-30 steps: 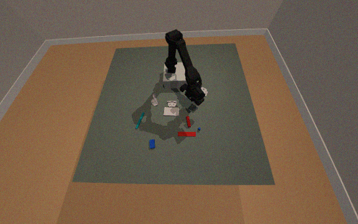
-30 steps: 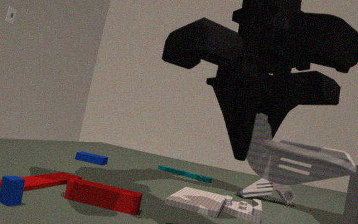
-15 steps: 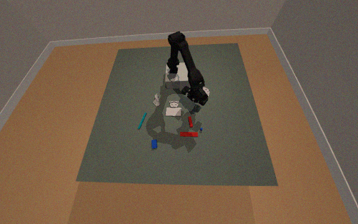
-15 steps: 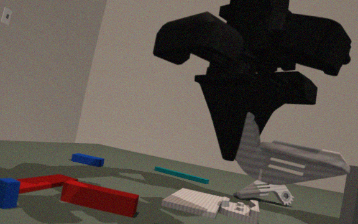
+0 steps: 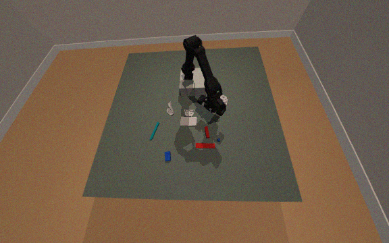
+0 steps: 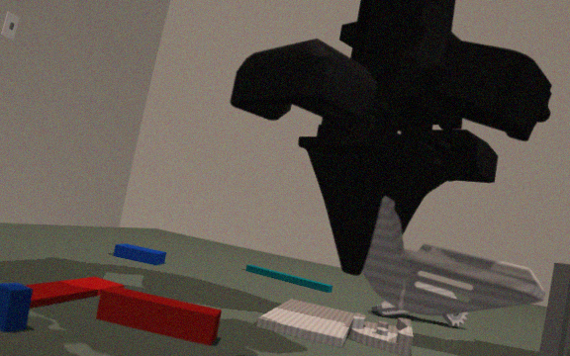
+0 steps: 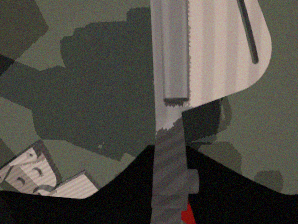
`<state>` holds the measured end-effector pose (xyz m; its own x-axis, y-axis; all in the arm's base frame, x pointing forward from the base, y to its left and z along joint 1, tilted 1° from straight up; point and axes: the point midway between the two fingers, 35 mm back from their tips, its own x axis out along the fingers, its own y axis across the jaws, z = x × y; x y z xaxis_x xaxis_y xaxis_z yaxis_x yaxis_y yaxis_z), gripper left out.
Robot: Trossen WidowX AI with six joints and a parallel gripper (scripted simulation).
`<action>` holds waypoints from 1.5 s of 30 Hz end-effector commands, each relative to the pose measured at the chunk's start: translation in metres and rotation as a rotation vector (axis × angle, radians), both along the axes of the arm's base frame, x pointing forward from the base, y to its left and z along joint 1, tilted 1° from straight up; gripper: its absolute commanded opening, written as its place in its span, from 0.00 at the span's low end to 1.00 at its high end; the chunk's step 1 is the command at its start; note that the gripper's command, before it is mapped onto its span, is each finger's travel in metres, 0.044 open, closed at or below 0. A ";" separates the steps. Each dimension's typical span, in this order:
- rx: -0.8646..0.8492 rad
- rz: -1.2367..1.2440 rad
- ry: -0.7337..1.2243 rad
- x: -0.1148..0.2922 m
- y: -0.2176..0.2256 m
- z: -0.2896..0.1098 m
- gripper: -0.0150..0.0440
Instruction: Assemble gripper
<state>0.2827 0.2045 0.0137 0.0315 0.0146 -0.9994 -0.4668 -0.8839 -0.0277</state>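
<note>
My gripper (image 6: 375,242) (image 7: 168,152) is shut on the upright fin of a pale grey jaw with two slots (image 5: 214,118) (image 6: 414,292) (image 7: 220,65), held above the mat. In the exterior view the held jaw hangs over the other jaw (image 5: 170,109) (image 6: 457,318), which lies flat with gear teeth showing. The gripper base (image 5: 188,121) (image 6: 310,320) (image 7: 79,186) lies flat, with its raised pin section towards the arm's mount. A small white piece with holes (image 5: 224,98), apparently the housing plate, is partly hidden by the arm. The held jaw's gear teeth cannot be made out.
Two red bars (image 5: 204,146) (image 6: 158,316) lie beyond the base, with a small blue block (image 5: 218,140) (image 6: 11,308) beside them. Another blue block (image 5: 167,156) (image 6: 140,254) and a teal stick (image 5: 154,131) (image 6: 289,278) lie farther off. A white block (image 5: 199,78) stands by the arm's mount.
</note>
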 end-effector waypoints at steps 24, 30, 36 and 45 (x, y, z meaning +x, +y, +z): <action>-0.007 0.004 0.003 -0.001 -0.002 -0.045 0.32; -0.007 0.004 0.003 -0.001 -0.002 -0.055 0.32; -0.007 0.004 0.003 -0.001 -0.002 -0.056 0.45; -0.006 0.004 0.003 -0.003 -0.003 0.013 0.85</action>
<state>0.2780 0.2007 0.0087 0.0134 0.0012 -0.9999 -0.4663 -0.8846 -0.0073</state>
